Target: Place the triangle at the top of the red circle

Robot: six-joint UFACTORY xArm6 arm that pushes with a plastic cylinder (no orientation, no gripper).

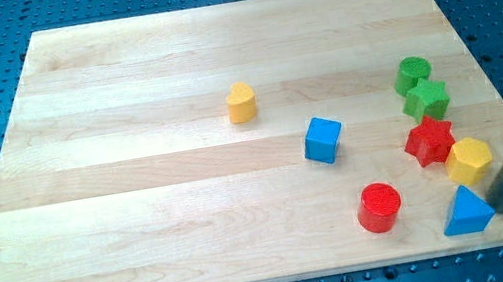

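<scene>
Starting at the view's left on the pale wooden desk (pixel 128 130): bare board, then a yellow heart (pixel 242 103) standing alone above centre. Further right and lower, a blue cube (pixel 323 140), well apart from the heart. Lower again, near the view's bottom, the red circle (pixel 379 207), upright, touching nothing.

Moving right, a cluster along the desk's right side: a green cylinder (pixel 413 73) uppermost, a green star (pixel 426 98) pressed just under it, a red star (pixel 430 141) beneath that, and a yellow hexagon-like block (pixel 468 159) at the red star's lower right (contact between those two hard to judge).

Below the yellow block, close to the desk's bottom edge, the blue triangle (pixel 467 211), lying to the right of the red circle and slightly lower, a clear gap between them.

Furthest right, my tip (pixel 502 211), the end of a slanted dark rod, right up against the triangle's right flank; no claw here, only a plain rod end, pinching nothing.
</scene>
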